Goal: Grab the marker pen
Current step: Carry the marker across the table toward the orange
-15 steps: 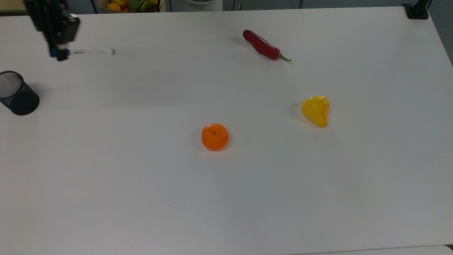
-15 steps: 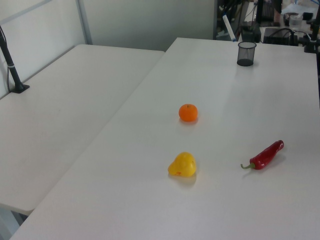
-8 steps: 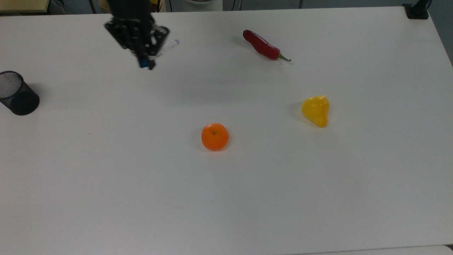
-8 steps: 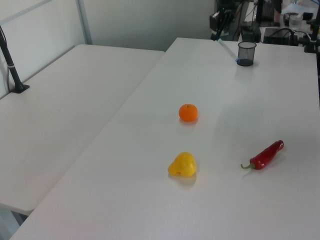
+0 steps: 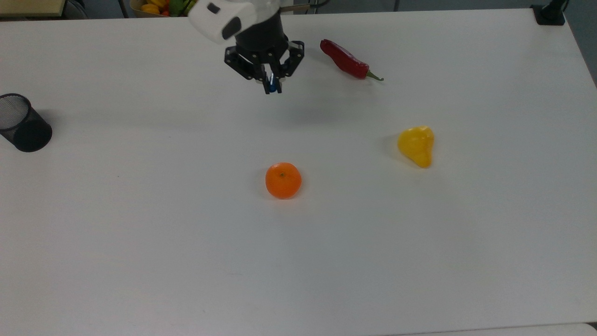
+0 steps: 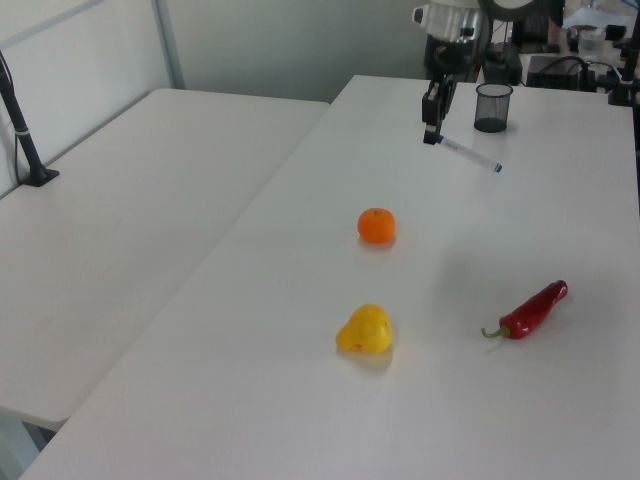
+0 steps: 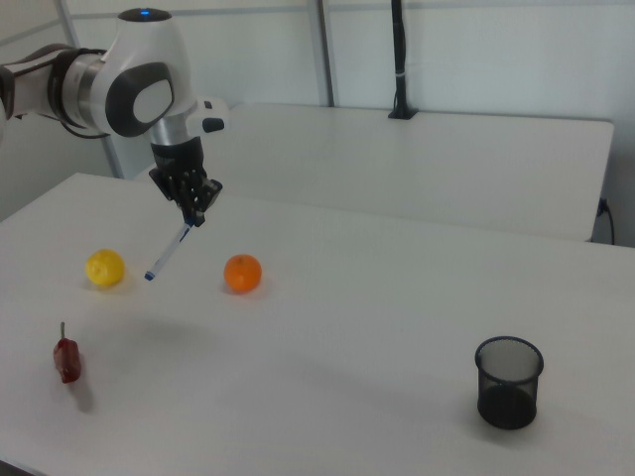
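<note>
Marker pen aloft in the gripper
Pinched at its capped end, barrel slanting down and away, clear of the table.

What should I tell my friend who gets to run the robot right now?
Gripper: shut on the marker pen, holding it by its capped end, in the air above the table.
Marker pen: hangs tilted from the fingers, clear of the table.
Nearby: red chili, orange, yellow fruit, black mesh cup, all resting on the table.
Done: pen is picked up.
Left: nothing more to grab; just keep it held.
</note>
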